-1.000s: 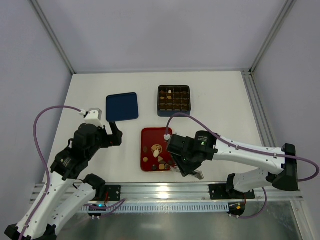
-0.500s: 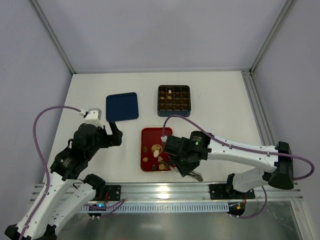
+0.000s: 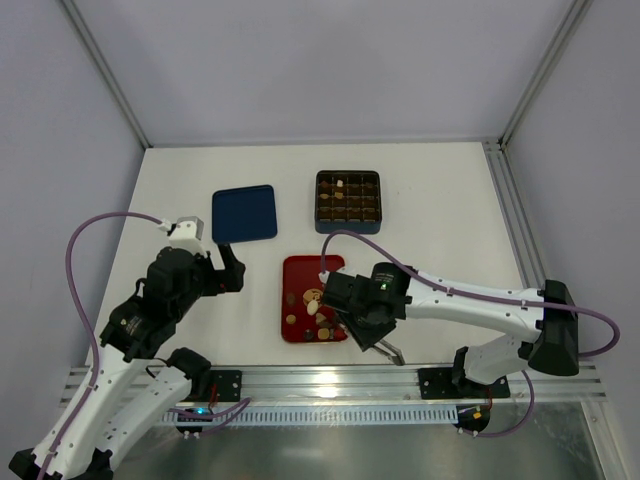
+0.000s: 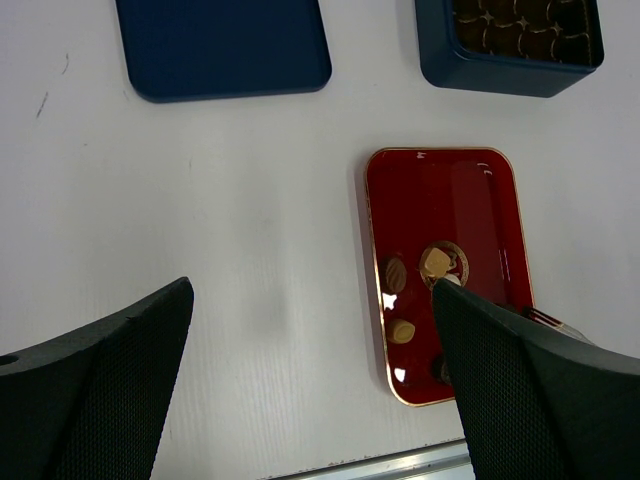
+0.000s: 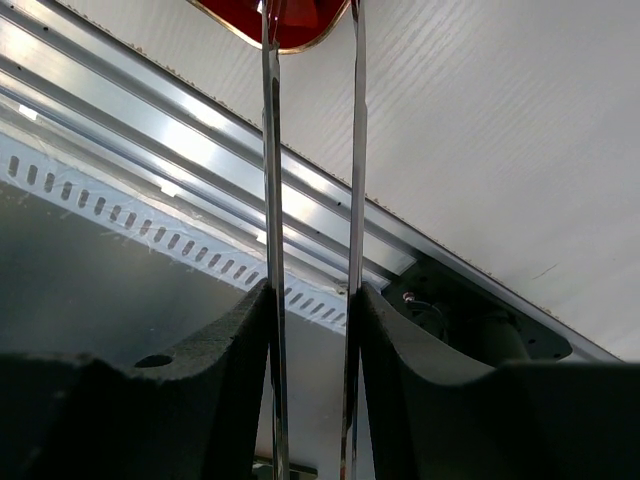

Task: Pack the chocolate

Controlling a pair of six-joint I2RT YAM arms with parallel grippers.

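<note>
white table (image 3: pixel 440 200) under me, pale walls and aluminium posts all round. my left arm is up over the table's left side, and the left gripper (image 4: pixel 310 395) hangs wide open, nothing between its fingers, above bare table just left of the tray. my right arm reaches across from the right, low over the tray's near right corner. the right gripper (image 5: pixel 312 295) is clamped on a pair of thin metal tongs (image 5: pixel 356 150), fingers pressed against both blades, which run close together and parallel. the tips sit at the tray's near edge, and i can't tell if anything is pinched between them.

far side, left of centre: the flat dark blue lid (image 3: pixel 244 212). just beside it on the right, apart from it, is the dark blue box (image 3: pixel 348 228) with its grid of cells. one pale piece (image 3: pixel 340 184) sits in the far row; the other cells look dark and i can't make out their contents.

nearer to me, the red tray (image 4: pixel 440 195), and there's the chocolate (image 4: pixel 401 329): a few tan and cream pieces gathered on the tray's near half.
</note>
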